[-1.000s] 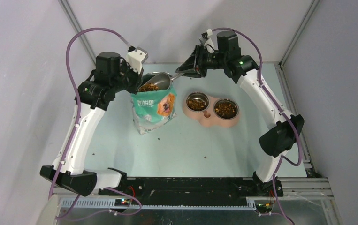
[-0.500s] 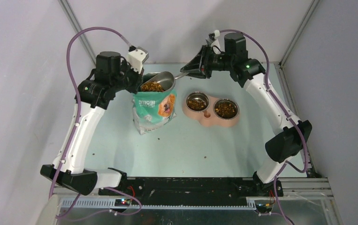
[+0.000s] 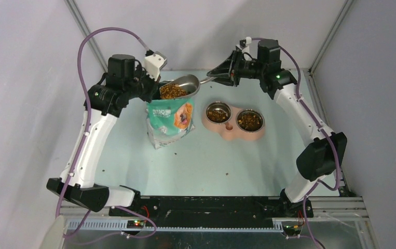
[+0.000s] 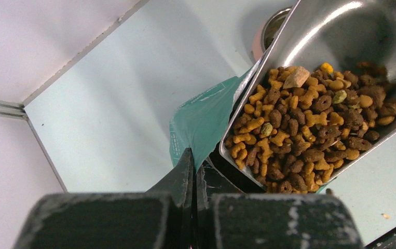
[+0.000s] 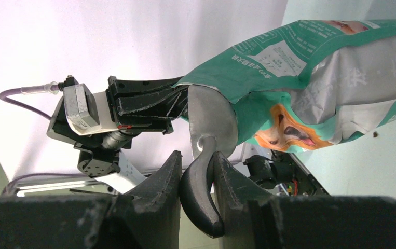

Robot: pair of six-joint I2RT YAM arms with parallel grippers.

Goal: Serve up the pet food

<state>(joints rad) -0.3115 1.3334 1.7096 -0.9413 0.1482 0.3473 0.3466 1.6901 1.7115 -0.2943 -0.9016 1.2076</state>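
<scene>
The right gripper (image 5: pixel 201 174) is clamped on the black handle of the metal scoop (image 3: pixel 184 84), jaws pressed to either side of it. The pet food (image 4: pixel 310 129) sits heaped in that scoop, brown and golden pellets filling its lower half, up over the far-left part of the bench. Right beside the scoop's lip is the open mouth of the teal bag (image 3: pixel 168 120), and that rim is the nearest thing in the scoop's way. The left gripper (image 4: pixel 191 168) is pinched tight on the bag's top edge, with no gap showing between its fingers. Toward the far edge, right of the bag and apart from it, lies the pink twin-bowl feeder (image 3: pixel 230 135); both its cups show brown pellets. A few stray pellets (image 3: pixel 227 174) dot the bench toward the near edge. Against a second ago, the scoop has risen off the bag's mouth and slid a little toward the right edge, and the right wrist has drawn back the same way.
</scene>
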